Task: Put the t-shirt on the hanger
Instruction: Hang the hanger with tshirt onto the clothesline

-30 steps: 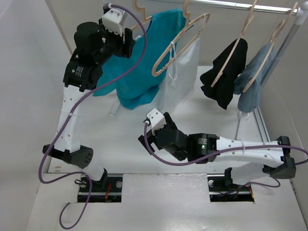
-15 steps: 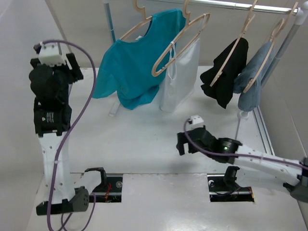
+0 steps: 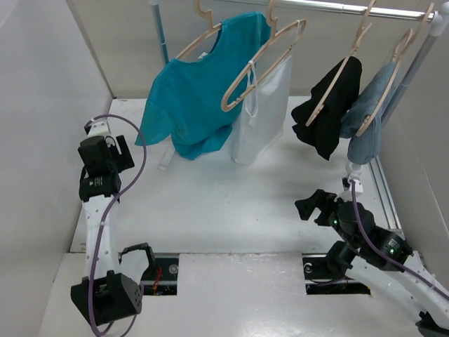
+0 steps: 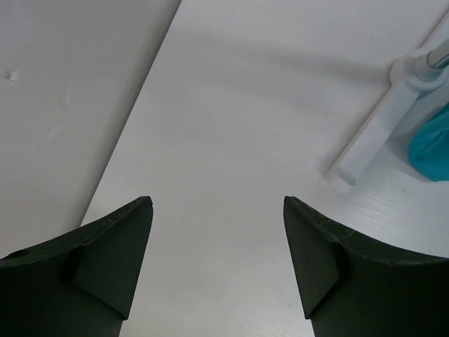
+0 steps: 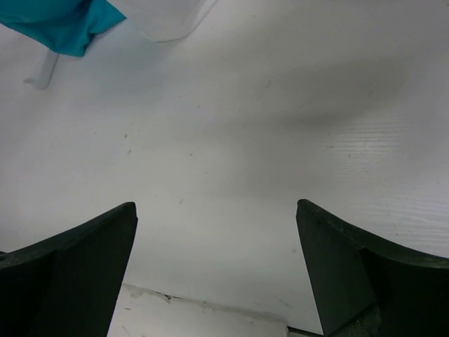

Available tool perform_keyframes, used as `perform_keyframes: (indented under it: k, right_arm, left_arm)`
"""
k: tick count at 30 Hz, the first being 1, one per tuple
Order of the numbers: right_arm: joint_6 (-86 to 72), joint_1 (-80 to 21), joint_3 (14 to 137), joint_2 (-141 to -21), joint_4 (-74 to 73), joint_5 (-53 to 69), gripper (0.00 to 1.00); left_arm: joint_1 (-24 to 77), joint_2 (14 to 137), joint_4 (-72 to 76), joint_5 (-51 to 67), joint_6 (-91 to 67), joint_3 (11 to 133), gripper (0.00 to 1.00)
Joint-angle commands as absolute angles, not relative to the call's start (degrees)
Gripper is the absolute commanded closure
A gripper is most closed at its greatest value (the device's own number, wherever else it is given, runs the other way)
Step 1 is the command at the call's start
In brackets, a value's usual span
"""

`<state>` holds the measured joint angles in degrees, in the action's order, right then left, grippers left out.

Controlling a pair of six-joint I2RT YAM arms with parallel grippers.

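The teal t-shirt [image 3: 193, 105] hangs on a pale wood hanger [image 3: 198, 41] from the rail at the back, its left sleeve drooping. Its hem shows in the right wrist view [image 5: 59, 24] and a corner of it shows in the left wrist view [image 4: 431, 144]. My left gripper [image 3: 121, 153] is open and empty, low over the table's left edge, well apart from the shirt; its jaws [image 4: 217, 200] stand wide over bare table. My right gripper [image 3: 309, 206] is open and empty at the near right; its jaws [image 5: 215, 203] also stand wide.
A second pale hanger [image 3: 263, 63] hangs tilted in front of a white bag [image 3: 263, 112]. A black garment [image 3: 330, 112] and a grey-blue cloth [image 3: 368, 119] hang on like hangers at the right. The rack's foot [image 4: 379, 126] lies on the table.
My left gripper has left the shirt's hanger and dropped to the table's left edge. My right arm has drawn back from mid-table to the near right. The shirt stays hanging.
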<state>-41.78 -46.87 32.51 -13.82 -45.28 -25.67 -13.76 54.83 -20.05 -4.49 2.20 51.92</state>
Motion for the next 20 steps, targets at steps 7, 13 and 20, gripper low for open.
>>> perform_keyframes:
  k: [7,13,20]
  right_arm:
    - [-38.0,-47.2,40.2,-28.0,-47.4,-30.5,0.01]
    - [-33.7,-47.2,43.6,-39.1,-45.0,-29.9,0.01]
    - [-31.1,-46.7,44.1,-45.1,-42.1,-26.3,0.01]
  left_arm:
    - [-17.9,47.0,-14.1,0.1,0.4,46.8,0.28]
    - [-19.0,47.0,-14.1,2.8,-0.2,46.8,0.28]
    - [-20.0,46.5,-14.1,3.3,-0.2,46.2,0.28]
